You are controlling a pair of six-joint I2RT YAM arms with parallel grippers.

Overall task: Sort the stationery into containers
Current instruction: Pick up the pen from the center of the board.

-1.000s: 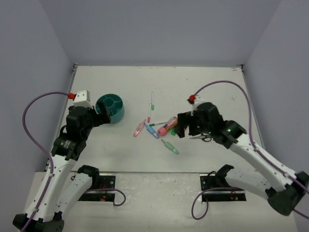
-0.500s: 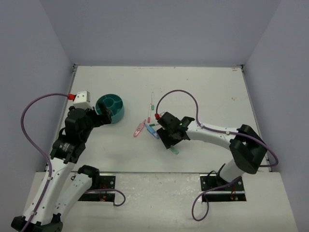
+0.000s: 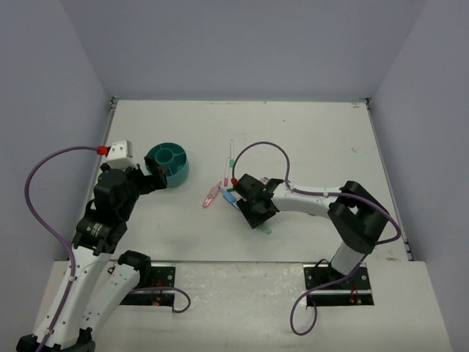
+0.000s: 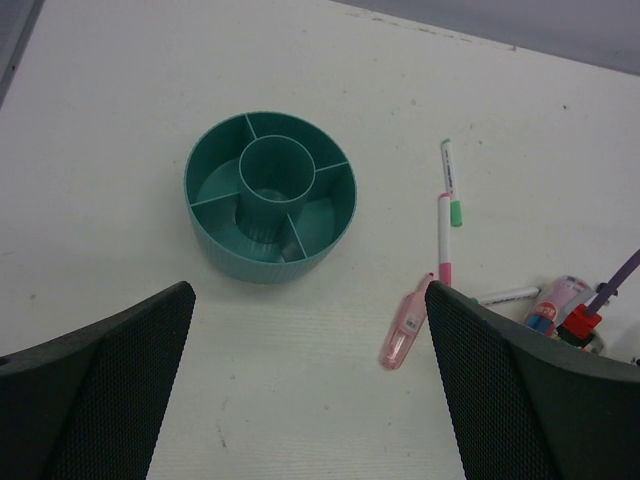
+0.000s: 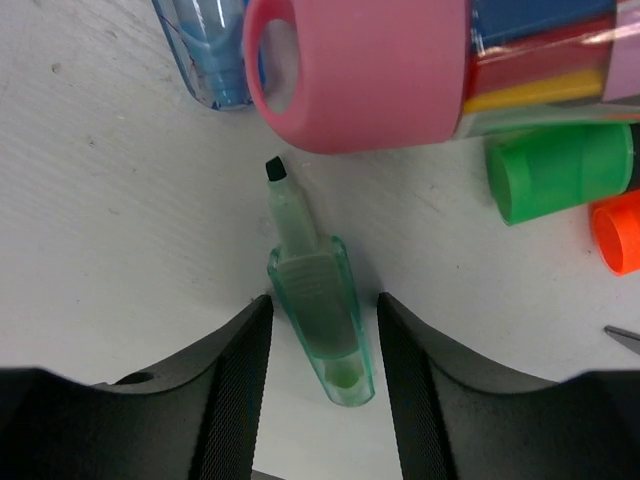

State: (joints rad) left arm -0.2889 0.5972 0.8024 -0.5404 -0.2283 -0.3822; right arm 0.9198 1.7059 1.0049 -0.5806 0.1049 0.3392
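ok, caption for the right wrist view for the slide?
Right gripper straddles the mint marker; pink tube, green highlighter and orange highlighter just beyond.

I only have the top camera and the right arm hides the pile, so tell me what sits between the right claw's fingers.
Observer: Its wrist camera shows the right claw straddling a mint marker that lies flat. There is a slim gap on one side, so it is not pinched yet.
Operator: Say what lies past the marker.
Observer: A pink tube lies crosswise just beyond the marker's dark tip.
Operator: Now check the holder.
Observer: The left wrist camera shows the teal holder with its centre cup and outer sections all empty.
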